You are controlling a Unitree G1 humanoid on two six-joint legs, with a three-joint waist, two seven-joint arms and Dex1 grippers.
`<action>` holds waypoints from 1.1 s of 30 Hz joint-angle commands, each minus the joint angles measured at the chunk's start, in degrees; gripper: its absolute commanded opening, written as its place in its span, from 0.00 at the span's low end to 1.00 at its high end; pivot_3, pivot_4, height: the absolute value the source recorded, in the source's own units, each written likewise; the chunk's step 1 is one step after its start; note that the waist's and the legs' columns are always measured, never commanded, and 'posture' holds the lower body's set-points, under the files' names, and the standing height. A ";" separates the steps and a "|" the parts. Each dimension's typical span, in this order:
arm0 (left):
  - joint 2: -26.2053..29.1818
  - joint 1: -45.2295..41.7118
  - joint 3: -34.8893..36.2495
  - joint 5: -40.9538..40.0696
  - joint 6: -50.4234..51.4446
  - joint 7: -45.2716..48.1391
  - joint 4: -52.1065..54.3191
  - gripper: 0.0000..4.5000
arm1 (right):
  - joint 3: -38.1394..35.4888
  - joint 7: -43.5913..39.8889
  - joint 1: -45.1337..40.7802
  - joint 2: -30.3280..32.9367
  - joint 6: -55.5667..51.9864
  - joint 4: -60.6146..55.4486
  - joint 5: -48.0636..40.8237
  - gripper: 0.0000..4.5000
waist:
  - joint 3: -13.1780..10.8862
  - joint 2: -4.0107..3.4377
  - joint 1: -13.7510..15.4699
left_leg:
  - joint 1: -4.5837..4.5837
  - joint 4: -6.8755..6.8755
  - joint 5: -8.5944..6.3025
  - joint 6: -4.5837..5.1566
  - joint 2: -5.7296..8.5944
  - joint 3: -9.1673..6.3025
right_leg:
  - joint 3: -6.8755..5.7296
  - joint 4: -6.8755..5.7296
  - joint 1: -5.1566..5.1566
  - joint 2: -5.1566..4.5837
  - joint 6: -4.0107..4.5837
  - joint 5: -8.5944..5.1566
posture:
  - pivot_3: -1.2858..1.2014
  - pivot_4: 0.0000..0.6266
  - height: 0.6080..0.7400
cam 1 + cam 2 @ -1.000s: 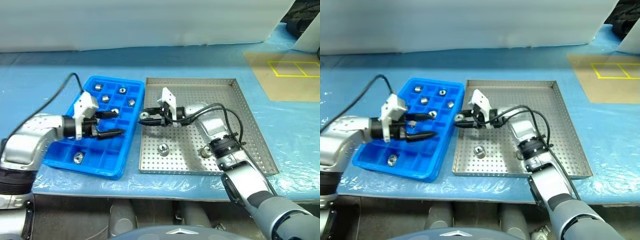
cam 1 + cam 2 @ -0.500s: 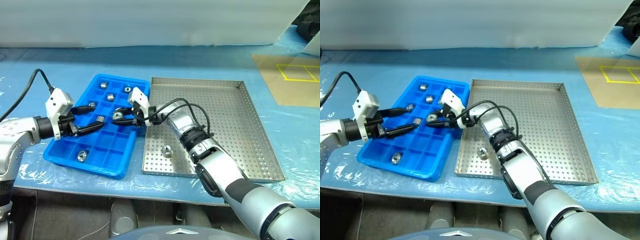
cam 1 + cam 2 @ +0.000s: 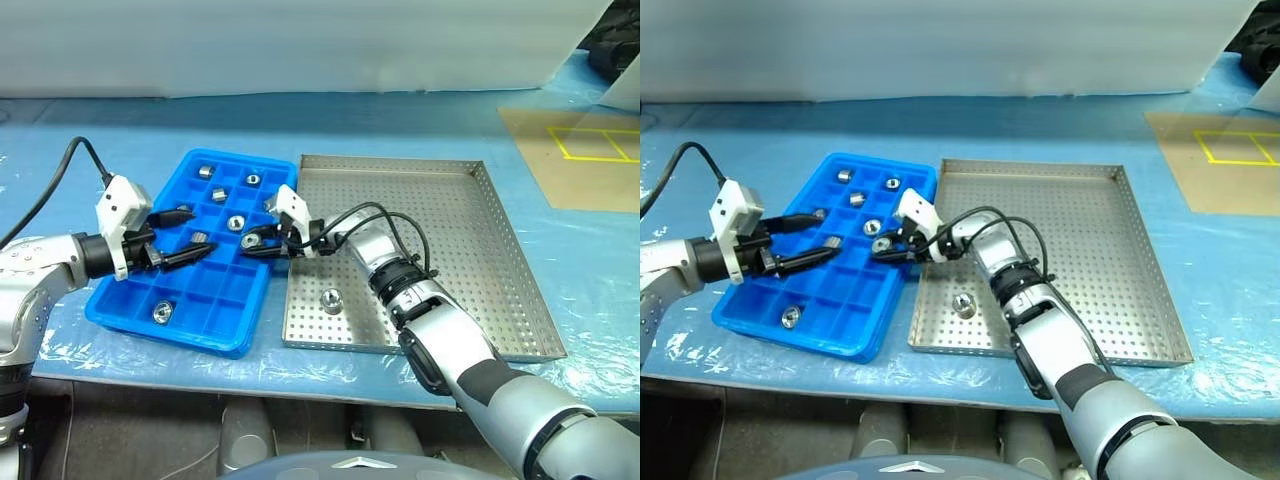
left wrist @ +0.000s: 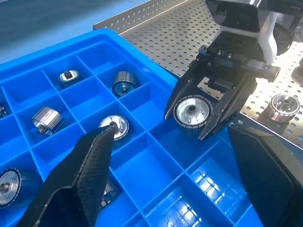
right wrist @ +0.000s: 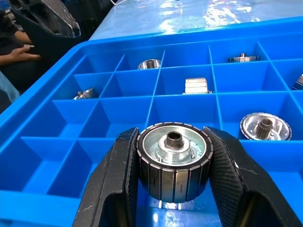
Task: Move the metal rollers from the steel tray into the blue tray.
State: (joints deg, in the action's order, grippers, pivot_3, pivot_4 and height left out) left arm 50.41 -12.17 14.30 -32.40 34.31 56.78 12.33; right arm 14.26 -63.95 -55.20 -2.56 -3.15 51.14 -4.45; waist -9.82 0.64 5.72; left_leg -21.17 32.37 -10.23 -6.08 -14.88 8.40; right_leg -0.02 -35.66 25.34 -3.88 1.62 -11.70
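The blue tray (image 3: 200, 338) lies left of the steel tray (image 3: 455, 240), and several metal rollers (image 3: 236, 223) sit in its compartments. My right gripper (image 3: 252, 241) reaches left over the blue tray's right-hand column. It is shut on a ribbed metal roller (image 5: 173, 161), which hangs just above an empty compartment; the left wrist view shows that held roller (image 4: 191, 112) too. My left gripper (image 3: 190, 235) hovers open over the blue tray's left side, holding nothing. One roller (image 3: 331, 298) stands on the steel tray's floor near its front left.
Both trays rest on a table covered with blue plastic sheet (image 3: 420, 120). A brown board with yellow tape lines (image 3: 580, 150) lies at the far right. A white panel (image 3: 300, 45) runs along the back. A black cable (image 3: 60, 180) loops off my left wrist.
My right gripper carried its roller left, from above the steel tray's left edge to over the blue tray, and sank a little. My left gripper drew slightly left. The camera view shifted too.
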 commanded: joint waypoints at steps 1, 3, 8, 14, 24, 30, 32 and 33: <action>0.15 -1.66 -0.96 0.33 -0.90 0.65 -0.33 0.90 | -0.16 -0.51 0.81 -0.77 -0.31 -3.53 -0.52 0.52 | 0.00 0.00 -0.02 | 0.00 0.00 0.00 0.00 0.00 0.00 | 0.00 0.00 0.00 0.00 0.00 0.00 | 0.58 0.24 1.00; 0.15 -1.95 -1.58 0.26 -0.91 0.91 -0.43 0.90 | -0.13 0.56 1.47 -0.47 -0.62 -4.42 -0.03 0.64 | 0.00 0.00 -0.06 | -0.01 0.01 0.00 0.00 0.00 0.00 | 0.00 0.00 0.00 0.00 0.00 0.00 | 0.58 0.24 1.00; -0.56 -3.08 -3.62 -0.16 -0.75 1.55 -0.32 0.90 | -2.18 2.11 2.88 2.15 -3.91 -9.08 -1.46 0.86 | 0.00 0.00 0.01 | 0.00 0.00 0.02 -0.03 0.01 0.00 | 0.00 0.00 -0.02 -0.01 0.00 0.00 | 0.56 0.24 1.00; -4.15 -7.79 -10.10 0.52 -1.34 4.13 -2.37 0.90 | -3.55 -2.82 10.34 12.97 -15.56 -30.14 -6.19 0.86 | 0.00 0.00 0.05 | 0.01 0.08 0.02 -0.03 0.07 0.02 | 0.04 0.01 -0.08 -0.07 -0.02 0.01 | 0.52 0.24 1.00; -11.73 -16.17 -21.36 4.34 -5.14 11.98 -11.11 0.90 | -5.41 -4.52 27.98 34.70 -33.17 -63.01 -13.28 0.86 | 0.03 -0.05 -2.30 | 0.15 0.00 0.05 -0.03 0.03 0.05 | 0.33 0.07 -0.17 0.28 -0.07 0.00 | 0.44 0.24 1.00; -15.43 -16.73 -26.50 6.18 -6.21 15.61 -12.43 0.90 | -5.02 1.16 29.73 33.27 -37.26 -66.25 -15.24 0.86 | 0.04 -0.05 -4.55 | 0.43 0.04 0.05 -0.04 0.03 0.15 | 0.89 -0.01 -0.20 0.51 -0.11 0.04 | 0.41 0.24 1.00; -15.94 -16.10 -28.89 7.64 -7.36 17.02 -12.19 0.90 | -4.87 2.48 30.21 32.65 -38.61 -65.99 -16.02 0.86 | 0.04 -0.05 -4.80 | 0.48 0.05 0.05 -0.03 0.06 0.21 | 1.00 -0.01 -0.21 0.55 -0.13 0.05 | 0.41 0.24 1.00; -16.08 -15.85 -29.77 8.34 -7.98 17.58 -12.16 0.90 | -4.68 2.99 30.43 32.49 -39.11 -65.82 -16.23 0.86 | 0.04 -0.05 -4.88 | 0.49 0.05 0.04 -0.02 0.07 0.23 | 1.02 0.00 -0.21 0.58 -0.13 0.05 | 0.40 0.24 1.00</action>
State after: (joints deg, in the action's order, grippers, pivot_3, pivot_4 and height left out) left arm 34.24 -28.14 -14.43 -24.99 28.01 72.95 -0.62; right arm 9.80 -61.88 -24.97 30.10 -41.49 -12.72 -19.07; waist -9.78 0.59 0.85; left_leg -20.67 32.42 -10.20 -6.08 -14.81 8.65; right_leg 1.02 -35.65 25.12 -3.30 1.49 -11.65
